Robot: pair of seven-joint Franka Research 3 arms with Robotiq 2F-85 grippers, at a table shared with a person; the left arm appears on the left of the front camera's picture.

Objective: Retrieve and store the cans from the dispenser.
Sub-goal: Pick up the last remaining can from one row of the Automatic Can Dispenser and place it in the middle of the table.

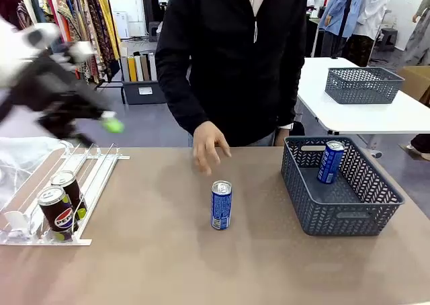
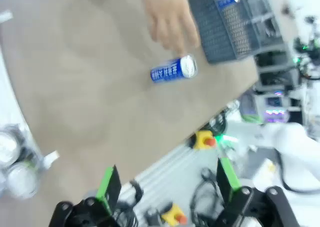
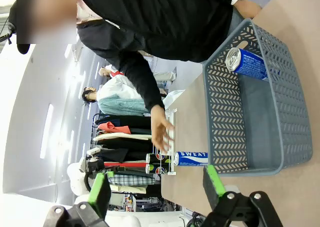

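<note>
Front view first, with everything placed against the standing blue can (image 1: 221, 205) at mid-table. Far to its left and higher up, my left gripper (image 1: 107, 122) hangs blurred above the far end of the dispenser (image 1: 101, 164). In the left wrist view that gripper (image 2: 167, 184) is spread wide with nothing between its green pads. The dispenser lies well left of the can, and two black Pepsi cans (image 1: 62, 203) sit against the stops at its low end, one behind the other, so the rack is not yet emptied. Just behind the can, the person's hand (image 1: 209, 146) hovers with loose fingers, apart from it as far as I can tell. To the can's right sits the grey-blue basket (image 1: 349, 221), with a second blue can (image 1: 330, 162) leaning inside against its far wall. My right gripper (image 3: 155, 189) is released too, looking toward the basket from its outer side.

I judge one can stored, one waiting in the open, two left in the rack. The next move should be the person's grasp on the standing can. That means no approach by my grippers, just a short carry rightward by the person's hand into the basket.
</note>
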